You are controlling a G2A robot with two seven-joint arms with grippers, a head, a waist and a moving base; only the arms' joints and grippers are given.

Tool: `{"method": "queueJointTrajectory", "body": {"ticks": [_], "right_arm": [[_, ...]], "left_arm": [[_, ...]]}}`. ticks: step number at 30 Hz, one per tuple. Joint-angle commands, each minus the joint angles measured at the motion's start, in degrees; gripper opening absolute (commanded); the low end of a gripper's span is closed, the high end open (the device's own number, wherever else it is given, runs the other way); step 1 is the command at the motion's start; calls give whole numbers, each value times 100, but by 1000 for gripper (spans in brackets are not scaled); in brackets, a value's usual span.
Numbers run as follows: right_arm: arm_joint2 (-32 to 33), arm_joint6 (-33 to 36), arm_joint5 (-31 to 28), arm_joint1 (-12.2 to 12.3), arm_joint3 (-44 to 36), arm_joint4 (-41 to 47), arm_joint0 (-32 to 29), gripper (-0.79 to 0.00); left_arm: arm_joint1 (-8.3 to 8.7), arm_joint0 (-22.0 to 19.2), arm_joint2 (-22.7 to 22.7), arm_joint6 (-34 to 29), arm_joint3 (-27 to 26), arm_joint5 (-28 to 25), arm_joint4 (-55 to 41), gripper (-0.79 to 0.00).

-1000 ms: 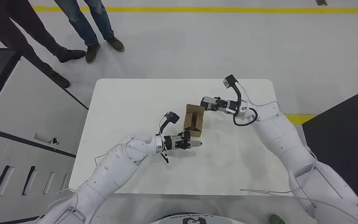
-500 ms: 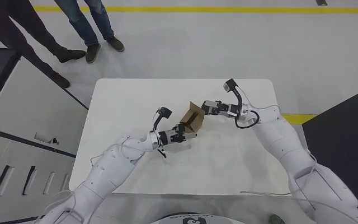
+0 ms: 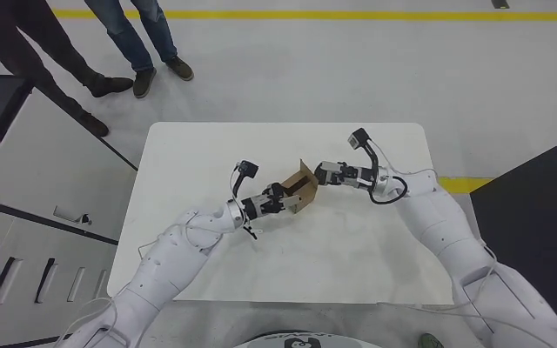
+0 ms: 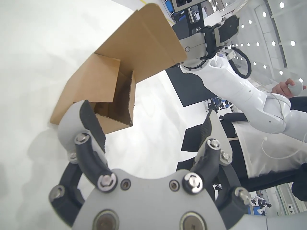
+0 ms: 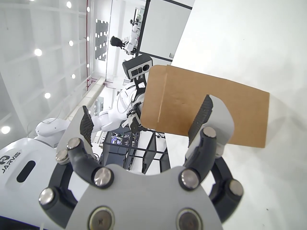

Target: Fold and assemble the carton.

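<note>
The carton (image 3: 300, 186) tilts over at the middle of the counter (image 3: 365, 252) as the left claw (image 3: 278, 200) and right claw (image 3: 318, 174), both spread wide, nudge it; flaps still need folding.

The carton (image 3: 300, 184) sits near the middle of the surface (image 3: 365, 252), between the two arms. The left end effector (image 3: 283, 200) is just beside its open side, and the right end effector (image 3: 318, 174) is against the opposite, flap side.
</note>
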Motion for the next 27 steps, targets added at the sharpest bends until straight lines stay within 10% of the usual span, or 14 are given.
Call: {"method": "queueJointTrajectory", "body": {"ticks": [1, 27], "right_arm": [[12, 36, 36, 4, -25, -5, -18, 0], [285, 197, 197, 100, -466, -219, -122, 0]], "left_arm": [[-6, 3, -21, 95, 6, -20, 10, 0], [-40, -36, -52, -162, 185, 49, -148, 0]]}}
